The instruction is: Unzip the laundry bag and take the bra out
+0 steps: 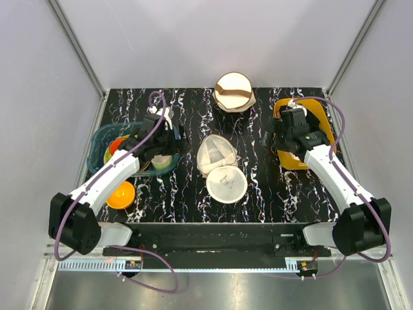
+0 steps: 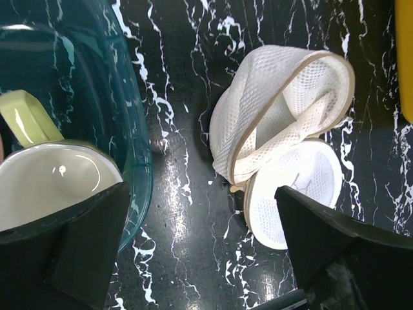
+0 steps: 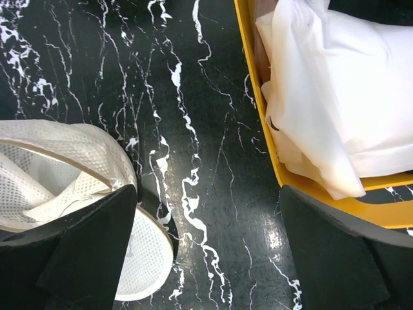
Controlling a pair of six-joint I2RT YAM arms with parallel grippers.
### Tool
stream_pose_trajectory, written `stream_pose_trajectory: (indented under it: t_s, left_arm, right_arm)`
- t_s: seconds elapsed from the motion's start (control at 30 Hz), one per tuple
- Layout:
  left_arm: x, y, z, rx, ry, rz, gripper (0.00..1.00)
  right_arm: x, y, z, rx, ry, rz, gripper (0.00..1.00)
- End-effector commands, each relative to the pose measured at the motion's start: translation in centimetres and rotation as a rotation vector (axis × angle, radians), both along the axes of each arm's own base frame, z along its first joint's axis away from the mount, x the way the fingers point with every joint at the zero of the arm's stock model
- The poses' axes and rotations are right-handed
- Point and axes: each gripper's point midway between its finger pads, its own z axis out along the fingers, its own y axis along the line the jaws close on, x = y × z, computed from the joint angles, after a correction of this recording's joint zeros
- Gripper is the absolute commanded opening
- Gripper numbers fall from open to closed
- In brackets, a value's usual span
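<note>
The laundry bag (image 1: pixel 233 92), white mesh with a bra drawn on its round lid, lies mid-table, unzipped and open, between the two grippers. The bra is not in view. My left gripper (image 1: pixel 173 139) is open and empty over the table between the teal basin and the white mesh bag; in the left wrist view (image 2: pixel 203 258) only bare table lies between its fingers. My right gripper (image 1: pixel 272 139) is open and empty between the mesh bag and the yellow tub; in the right wrist view (image 3: pixel 206 252) it is also over bare table.
The open white mesh laundry bag (image 1: pixel 226 183) (image 2: pixel 297 187) lies mid-table with its round lid folded out. A yellow tub (image 1: pixel 317 113) (image 3: pixel 258 103) holds white fabric (image 3: pixel 342 97). A teal basin (image 1: pixel 100 139) (image 2: pixel 132 148) holds dishes (image 2: pixel 51 187). An orange bowl (image 1: pixel 120 194) sits front left.
</note>
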Motion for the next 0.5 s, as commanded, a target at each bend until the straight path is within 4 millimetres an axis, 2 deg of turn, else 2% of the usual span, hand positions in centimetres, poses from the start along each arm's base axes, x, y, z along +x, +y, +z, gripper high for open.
stream_pose_trajectory:
  t_s: [0.0, 0.13, 0.23, 0.27, 0.33, 0.37, 0.4, 0.47]
  left_arm:
    - [1.2, 0.5, 5.7, 0.002, -0.165, 0.025, 0.99]
    - [1.1, 1.2, 7.2, 0.017, -0.208, 0.041, 0.99]
    - [1.4, 1.1, 7.3, 0.076, -0.189, 0.050, 0.99]
    - [2.2, 0.6, 7.8, 0.095, -0.191, 0.045, 0.99]
    - [2.4, -0.4, 7.9, 0.130, -0.191, 0.026, 0.99]
    - [2.7, -0.9, 8.5, 0.127, -0.206, 0.016, 0.99]
    - [2.9, -1.6, 7.9, 0.136, -0.193, 0.004, 0.99]
    - [3.5, -2.6, 8.2, 0.119, -0.198, -0.012, 0.99]
  right_arm:
    - [1.3, 1.0, 1.5, 0.038, -0.076, 0.026, 1.00]
    - [1.6, 1.5, 2.0, 0.066, -0.090, 0.031, 1.00]
    - [1.8, 2.9, 1.9, 0.111, -0.082, 0.094, 1.00]
    - [1.7, 3.6, 1.9, 0.133, -0.074, 0.121, 1.00]
    - [1.5, 4.1, 1.7, 0.159, -0.061, 0.133, 1.00]
    - [1.3, 4.3, 1.8, 0.170, -0.062, 0.138, 1.00]
    - [1.0, 4.3, 1.5, 0.172, -0.053, 0.137, 1.00]
    - [0.2, 4.2, 2.1, 0.190, -0.075, 0.127, 1.00]
